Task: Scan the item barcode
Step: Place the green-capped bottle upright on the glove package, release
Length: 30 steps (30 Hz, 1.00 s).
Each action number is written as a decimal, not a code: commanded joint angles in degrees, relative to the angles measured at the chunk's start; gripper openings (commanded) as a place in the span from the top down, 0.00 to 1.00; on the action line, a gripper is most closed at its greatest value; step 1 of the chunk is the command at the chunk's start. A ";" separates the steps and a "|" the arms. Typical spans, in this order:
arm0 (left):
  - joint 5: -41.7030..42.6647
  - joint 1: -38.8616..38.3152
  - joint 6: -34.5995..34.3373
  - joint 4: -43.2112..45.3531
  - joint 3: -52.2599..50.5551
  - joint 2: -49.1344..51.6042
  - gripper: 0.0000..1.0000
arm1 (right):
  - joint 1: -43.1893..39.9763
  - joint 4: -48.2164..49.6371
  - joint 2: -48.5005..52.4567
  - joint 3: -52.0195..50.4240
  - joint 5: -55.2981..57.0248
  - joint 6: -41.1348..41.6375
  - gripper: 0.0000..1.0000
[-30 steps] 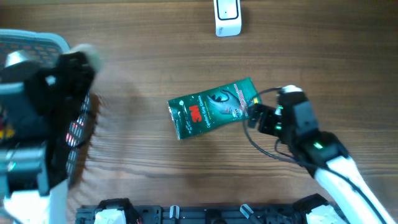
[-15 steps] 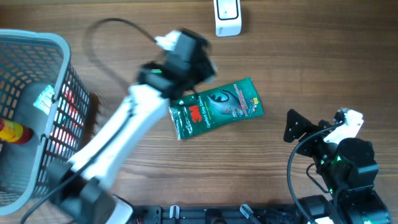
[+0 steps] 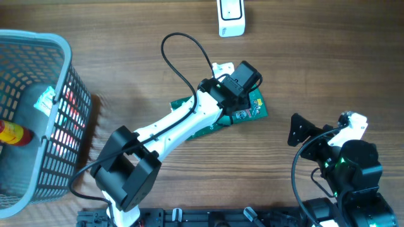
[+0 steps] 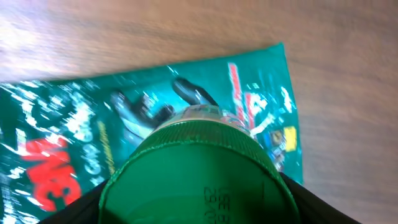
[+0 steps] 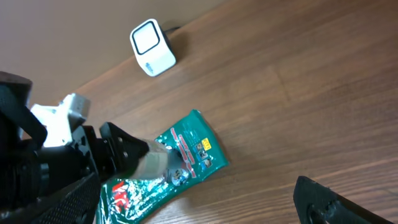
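My left gripper is shut on a round green-capped clear bottle, the item, with a printed code on its green face. It hovers over a green 3M packet lying flat on the wood, also visible as the packet. From the right wrist view the bottle shows as a pale body sticking out of the left gripper. The white scanner stands at the table's far edge. My right gripper is open and holds nothing, at the near right.
A grey plastic basket fills the left side, with a yellow and red bottle and other goods inside. The left arm's black cable loops above the packet. Bare wood lies between scanner and right arm.
The left arm swung from the basket across to above the green packet, carrying the bottle. The right arm moved away from the packet and drew back to the near right.
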 commanded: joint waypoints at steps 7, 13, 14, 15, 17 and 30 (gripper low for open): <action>-10.47 0.22 0.98 -7.23 0.83 3.04 0.31 | -0.28 -2.71 -0.63 0.66 1.38 0.48 0.00; -11.85 0.50 0.96 -8.63 0.85 3.23 0.22 | -0.28 -3.23 -0.63 0.66 1.38 0.48 0.00; -11.96 0.74 0.94 -8.63 0.92 2.93 0.15 | -0.28 -3.50 -0.63 0.66 1.38 0.48 0.00; -11.93 0.96 0.96 -8.68 1.20 2.38 0.07 | -0.28 -3.67 -0.63 0.66 1.38 0.48 0.00; -11.98 1.25 0.98 -9.35 2.49 0.31 0.00 | -0.28 -3.74 -0.63 0.66 1.38 0.48 0.00; -25.92 14.27 2.45 -20.63 12.81 -28.46 0.00 | -0.28 -4.39 -0.48 0.66 1.38 0.50 0.00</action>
